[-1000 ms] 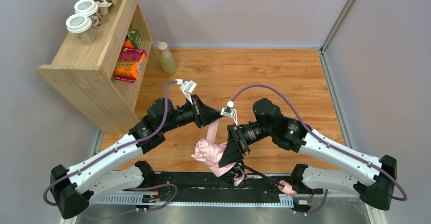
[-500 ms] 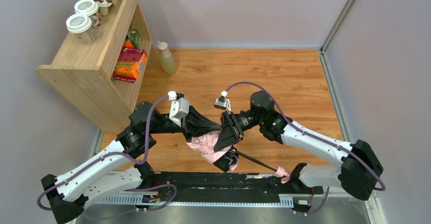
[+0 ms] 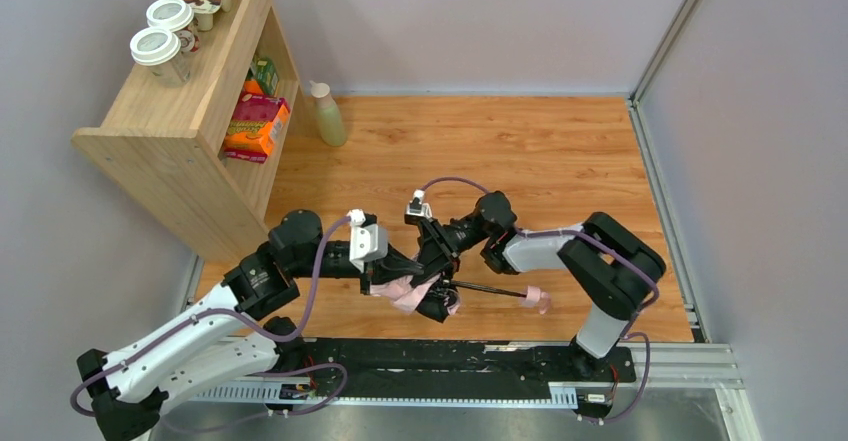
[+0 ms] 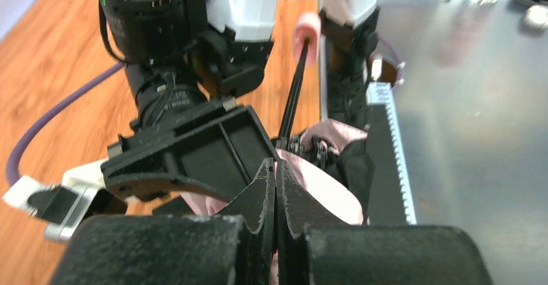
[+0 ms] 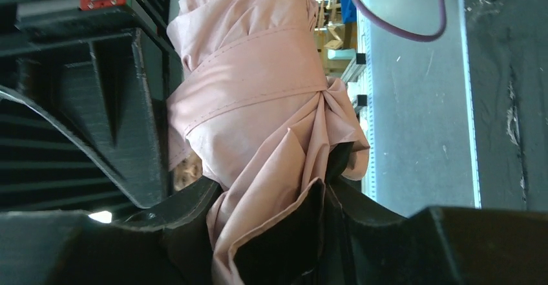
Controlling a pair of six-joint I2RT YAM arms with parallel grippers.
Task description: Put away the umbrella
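- The umbrella [image 3: 408,293] was above the near middle of the worktop [image 3: 520,151], between the two arms and just beyond the black rail [image 3: 450,356] along the near edge.
- Its pink canopy [image 5: 258,26] was bunched and crumpled, and a stitched band [image 5: 252,104] wrapped around it.
- The black shaft [image 3: 490,289] ran out to the right of the bundle and ended in the pink handle [image 3: 535,298], close to the right arm.
- The right pincer [image 5: 271,214] was grasping the canopy. Folds of fabric ran down between its two fingers, which stood partly apart around the bundle.
- The left pincer [image 4: 276,181] was clenched, its fingers pressed flat together with the tips at the pink fabric. Whether a fold was nipped between them could not be told.
- The umbrella hung in the air, well above the worktop.
- A wooden shelf [image 3: 170,131] stood at the far left, with lidded cups [image 3: 160,46] on top and boxes [image 3: 255,121] inside.
- A bottle [image 3: 326,113] stood just beside the shelf.
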